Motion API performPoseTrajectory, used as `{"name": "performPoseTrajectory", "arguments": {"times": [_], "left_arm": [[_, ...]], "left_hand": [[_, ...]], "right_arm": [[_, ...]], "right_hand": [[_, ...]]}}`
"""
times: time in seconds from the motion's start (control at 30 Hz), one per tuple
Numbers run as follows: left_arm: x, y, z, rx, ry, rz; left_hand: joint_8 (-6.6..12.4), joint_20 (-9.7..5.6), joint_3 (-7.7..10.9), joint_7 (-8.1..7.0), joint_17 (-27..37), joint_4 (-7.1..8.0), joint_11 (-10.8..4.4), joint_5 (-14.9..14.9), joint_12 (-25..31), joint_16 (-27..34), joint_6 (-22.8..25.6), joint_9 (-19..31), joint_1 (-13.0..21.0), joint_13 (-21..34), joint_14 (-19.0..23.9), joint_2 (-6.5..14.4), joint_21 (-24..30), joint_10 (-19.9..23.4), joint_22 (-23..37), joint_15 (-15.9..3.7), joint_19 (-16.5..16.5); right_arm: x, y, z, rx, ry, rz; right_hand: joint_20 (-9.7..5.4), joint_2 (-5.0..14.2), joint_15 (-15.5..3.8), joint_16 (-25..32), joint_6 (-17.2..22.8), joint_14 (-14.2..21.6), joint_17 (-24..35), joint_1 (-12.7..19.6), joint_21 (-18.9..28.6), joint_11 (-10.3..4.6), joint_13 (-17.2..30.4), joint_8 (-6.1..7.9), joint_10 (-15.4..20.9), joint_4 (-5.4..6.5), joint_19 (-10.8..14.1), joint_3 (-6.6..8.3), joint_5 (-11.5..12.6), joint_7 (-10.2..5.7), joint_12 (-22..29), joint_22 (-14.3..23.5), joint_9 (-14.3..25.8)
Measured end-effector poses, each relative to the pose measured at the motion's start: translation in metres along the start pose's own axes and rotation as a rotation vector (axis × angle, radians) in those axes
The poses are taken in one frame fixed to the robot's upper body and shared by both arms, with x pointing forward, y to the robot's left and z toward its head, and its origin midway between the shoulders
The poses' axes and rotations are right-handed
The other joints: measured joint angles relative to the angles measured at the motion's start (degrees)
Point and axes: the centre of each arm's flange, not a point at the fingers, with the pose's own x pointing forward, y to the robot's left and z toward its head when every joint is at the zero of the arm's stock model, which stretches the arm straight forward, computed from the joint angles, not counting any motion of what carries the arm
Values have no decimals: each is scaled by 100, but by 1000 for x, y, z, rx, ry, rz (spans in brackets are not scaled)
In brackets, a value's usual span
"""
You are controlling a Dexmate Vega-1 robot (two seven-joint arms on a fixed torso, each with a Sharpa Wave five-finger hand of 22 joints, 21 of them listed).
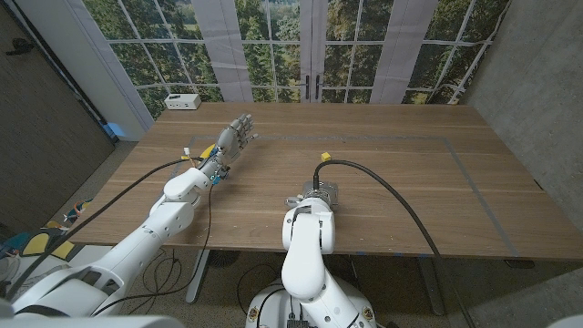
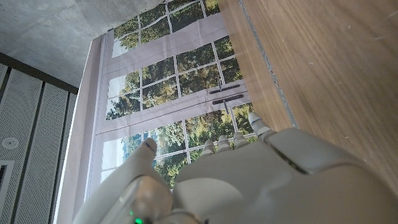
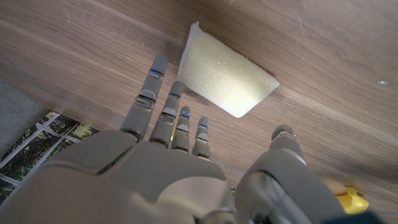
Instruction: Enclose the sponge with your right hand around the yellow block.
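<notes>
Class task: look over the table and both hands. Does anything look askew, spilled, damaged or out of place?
Nothing stands out. The sponge lies flat and whole on the table, beyond the open right hand. No spill or damage shows.

Wooden table [image 1: 410, 173], taped rectangle outline on top; pale yellow sponge [image 3: 226, 78] lies flat on the wood, a yellow block [image 1: 323, 157] sits near mid-table, a small white box [image 1: 182, 101] is at the far left corner by the window.
</notes>
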Motion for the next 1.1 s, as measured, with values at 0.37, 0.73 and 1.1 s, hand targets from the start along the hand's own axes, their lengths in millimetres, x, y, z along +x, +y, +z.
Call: {"name": "performPoseTrajectory", "arguments": {"times": [0.37,0.73,1.1], "left_arm": [[-4,1,2,12,-8,-4],[-2,2,6,22,-14,-13],[3,0,7,25,-14,-24]], "left_hand": [[0,0,0,-31,0,0,0,0,0,0,-32,0,0,0,0,0,0,0,0,0,0],[0,0,-44,-62,0,3,0,0,0,0,-1,0,0,0,0,0,-49,0,0,0,0],[0,0,-44,-62,0,4,0,0,0,0,-1,0,0,0,0,0,-49,0,0,0,0]], "right_arm": [[12,8,6,-40,68,24],[25,11,0,-34,110,61],[32,14,-12,26,114,84]], "right_hand": [[-11,28,-34,-81,-83,-112,0,75,-89,-28,1,-27,-94,-51,-74,-2,43,-83,-22,0,0],[-41,139,-71,-172,-222,-229,-1,371,-144,-80,15,-48,-280,-152,-103,98,106,-409,-46,0,0],[-75,407,-166,-191,-108,-148,75,824,-225,-191,14,51,-583,-278,106,231,168,-835,-14,32,22]]}}
